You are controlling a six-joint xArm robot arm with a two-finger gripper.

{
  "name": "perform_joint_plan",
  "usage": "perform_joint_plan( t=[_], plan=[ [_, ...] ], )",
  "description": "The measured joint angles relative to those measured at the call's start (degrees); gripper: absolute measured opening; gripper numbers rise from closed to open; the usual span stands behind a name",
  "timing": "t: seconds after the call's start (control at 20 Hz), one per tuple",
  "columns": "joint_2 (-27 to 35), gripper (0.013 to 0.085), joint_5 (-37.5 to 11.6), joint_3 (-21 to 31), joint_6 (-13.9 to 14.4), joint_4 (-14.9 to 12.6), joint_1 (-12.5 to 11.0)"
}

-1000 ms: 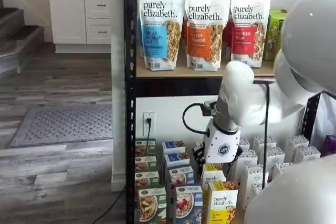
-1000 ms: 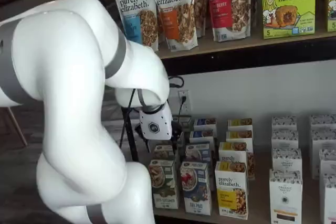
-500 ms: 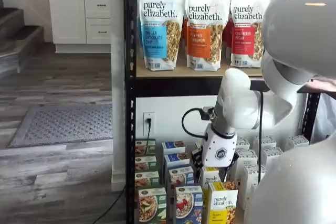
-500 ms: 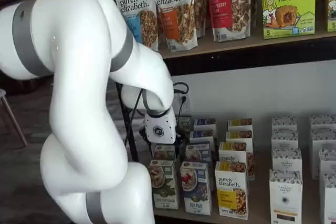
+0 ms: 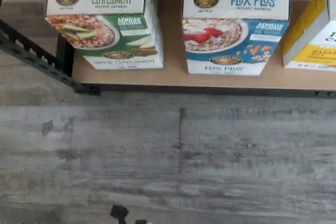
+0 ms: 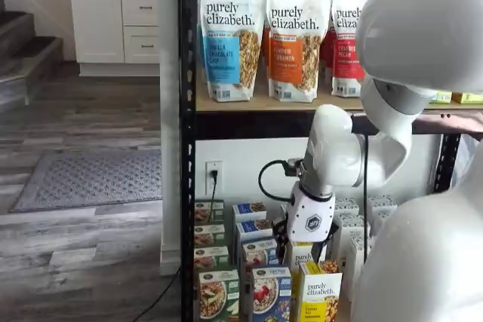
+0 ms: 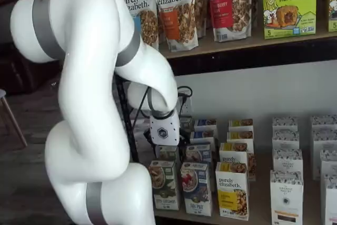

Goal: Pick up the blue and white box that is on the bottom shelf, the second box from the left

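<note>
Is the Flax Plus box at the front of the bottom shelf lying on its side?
No, the blue and white box stands upright at the front edge of the bottom shelf.

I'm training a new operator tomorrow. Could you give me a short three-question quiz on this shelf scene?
1. True or false: the blue and white cardboard Flax Plus box lies toppled on its side.
2. The green and white cardboard box beside it reads: A) Apple Cinnamon, B) Honey Oat, C) Maple Pecan.
3. Fill in: the yellow and white cardboard box bears the brand "purely ____".
Key: 1 false, it stands upright on the tan bottom shelf; 2 A; 3 elizabeth.
</note>
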Motion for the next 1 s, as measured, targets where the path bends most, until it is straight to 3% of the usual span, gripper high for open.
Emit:
perform_joint_plan(
  t=[0.2, 0.4, 0.75, 1.0],
  plan=[
    [2.32, 0.085, -1.53, -1.11, 0.09, -0.25, 0.02],
    [5.25, 0.085, -3.43, -2.66, -1.77, 1.6, 0.03],
    [9.88, 0.085, -4.68, -6.1, -0.89, 0.18, -0.29],
    [12.93, 0.085, -4.57, -8.25, -1.45, 0.64, -0.42]
  ],
)
